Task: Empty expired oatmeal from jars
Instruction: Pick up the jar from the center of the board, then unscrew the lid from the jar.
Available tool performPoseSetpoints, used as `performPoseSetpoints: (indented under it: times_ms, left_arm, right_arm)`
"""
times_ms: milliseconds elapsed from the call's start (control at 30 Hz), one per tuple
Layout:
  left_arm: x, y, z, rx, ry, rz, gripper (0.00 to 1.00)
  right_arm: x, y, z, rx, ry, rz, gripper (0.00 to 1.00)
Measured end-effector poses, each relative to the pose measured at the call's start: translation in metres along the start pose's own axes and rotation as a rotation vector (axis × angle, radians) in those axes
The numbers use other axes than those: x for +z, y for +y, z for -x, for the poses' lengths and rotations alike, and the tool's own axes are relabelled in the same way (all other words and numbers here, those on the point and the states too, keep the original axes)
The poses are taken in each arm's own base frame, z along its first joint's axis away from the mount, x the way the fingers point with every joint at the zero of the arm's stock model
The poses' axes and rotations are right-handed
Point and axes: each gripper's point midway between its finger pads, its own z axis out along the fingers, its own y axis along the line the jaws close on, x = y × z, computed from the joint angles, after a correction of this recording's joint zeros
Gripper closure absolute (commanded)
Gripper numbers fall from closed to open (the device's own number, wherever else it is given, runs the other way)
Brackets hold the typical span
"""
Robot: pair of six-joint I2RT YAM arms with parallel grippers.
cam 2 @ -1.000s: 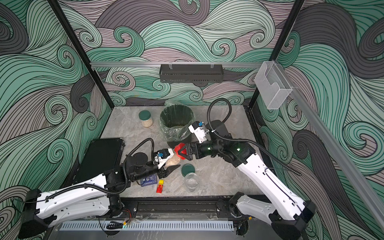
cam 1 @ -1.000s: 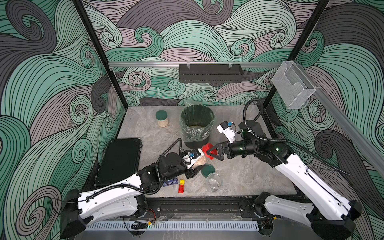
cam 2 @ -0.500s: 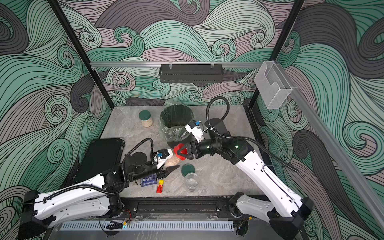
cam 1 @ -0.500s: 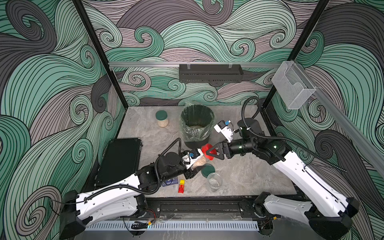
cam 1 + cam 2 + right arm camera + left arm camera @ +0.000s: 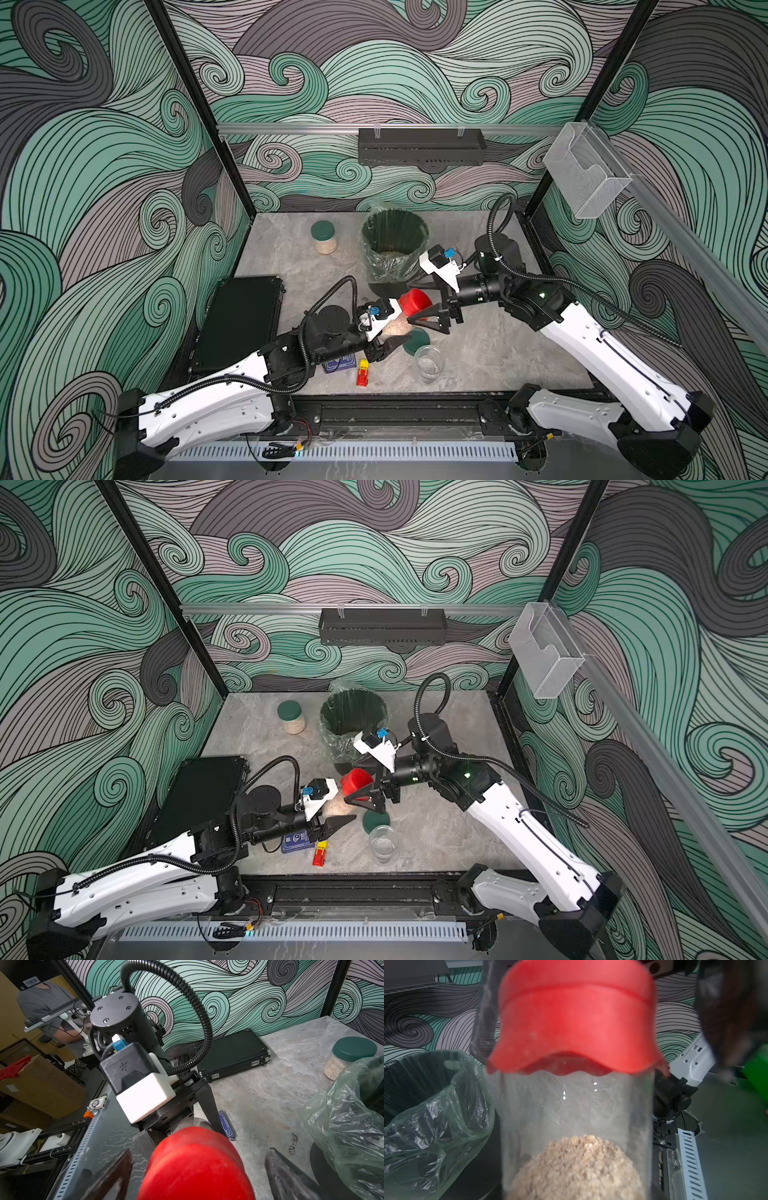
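My left gripper (image 5: 390,334) is shut on a clear jar (image 5: 575,1105), held tilted above the table in front of the bin. Oatmeal (image 5: 575,1167) lies heaped in the jar, and a red lid (image 5: 415,302) sits on its mouth. My right gripper (image 5: 409,303) stands open around that lid, with a gap between the lid and its fingers (image 5: 112,1176) on both sides. A second jar (image 5: 323,237) with a dark green lid and oatmeal inside stands at the back left. A third jar (image 5: 429,362), open and empty, stands near the front, beside a loose green lid (image 5: 417,342).
A black bin (image 5: 386,266) with a clear liner stands at the back middle, just behind both grippers. A black case (image 5: 241,320) lies at the left edge. A blue card box (image 5: 338,363) and a small red and yellow toy (image 5: 363,372) lie under my left arm.
My right gripper, open at the red lid half a second ago, has turned and is still open. The left arm and the jar have stayed in place.
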Motion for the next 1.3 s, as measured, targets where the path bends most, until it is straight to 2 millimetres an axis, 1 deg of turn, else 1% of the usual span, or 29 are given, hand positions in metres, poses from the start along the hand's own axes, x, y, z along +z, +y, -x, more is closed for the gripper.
performPoseSetpoints:
  times_ms: [67,133,167,200,300,367,400,467,533,600,700,800,933,1033,1167,1300]
  left_arm:
    - [-0.001,0.0,0.002,0.0,-0.009,0.0,0.39]
    - [-0.002,0.0,0.006,0.001,-0.026,0.001,0.39]
    - [-0.002,0.0,0.006,0.001,-0.032,0.002,0.39]
    - [-0.002,0.0,0.007,0.001,-0.039,0.003,0.39]
    - [0.0,0.0,0.002,0.004,-0.049,0.004,0.39]
    - [0.001,0.001,-0.002,0.016,-0.042,0.008,0.39]
    - [0.002,0.001,-0.004,0.021,-0.04,0.012,0.39]
    - [0.002,0.003,-0.003,0.031,-0.045,0.02,0.39]
    - [0.001,0.004,0.001,0.043,-0.059,0.026,0.39]
    - [0.001,0.004,0.003,0.053,-0.068,0.03,0.39]
    - [0.001,0.004,0.004,0.063,-0.073,0.031,0.39]
    - [0.001,0.004,0.004,0.066,-0.072,0.03,0.39]
    - [0.001,0.004,0.004,0.068,-0.071,0.03,0.39]
    - [0.001,0.004,0.004,0.068,-0.07,0.029,0.39]
    - [0.001,0.004,0.004,0.068,-0.07,0.029,0.39]
    - [0.001,0.004,0.004,0.068,-0.07,0.029,0.39]
  right_arm:
    - [-0.004,0.001,0.005,0.02,0.005,-0.022,0.01]
    - [-0.013,0.002,0.016,0.052,0.007,-0.066,0.01]
    - [-0.018,0.002,0.021,0.072,0.005,-0.087,0.02]
    - [-0.024,0.003,0.029,0.091,-0.001,-0.113,0.05]
    - [-0.04,0.005,0.05,0.19,-0.018,-0.186,0.11]
    - [-0.047,0.001,0.055,0.279,-0.007,-0.236,0.11]
    - [-0.049,-0.002,0.053,0.324,0.01,-0.263,0.11]
    - [-0.051,-0.008,0.044,0.397,0.056,-0.307,0.11]
    - [-0.052,-0.012,0.027,0.469,0.118,-0.347,0.09]
    - [-0.053,-0.012,0.014,0.516,0.165,-0.365,0.09]
    - [-0.055,-0.008,0.004,0.559,0.198,-0.362,0.1]
    - [-0.05,-0.005,-0.001,0.587,0.209,-0.34,0.08]
    - [-0.041,0.0,-0.006,0.603,0.227,-0.307,0.03]
    - [-0.036,0.003,-0.005,0.596,0.23,-0.287,0.03]
    - [-0.026,0.003,-0.003,0.588,0.236,-0.266,0.08]
    - [-0.016,0.002,-0.002,0.581,0.246,-0.247,0.18]
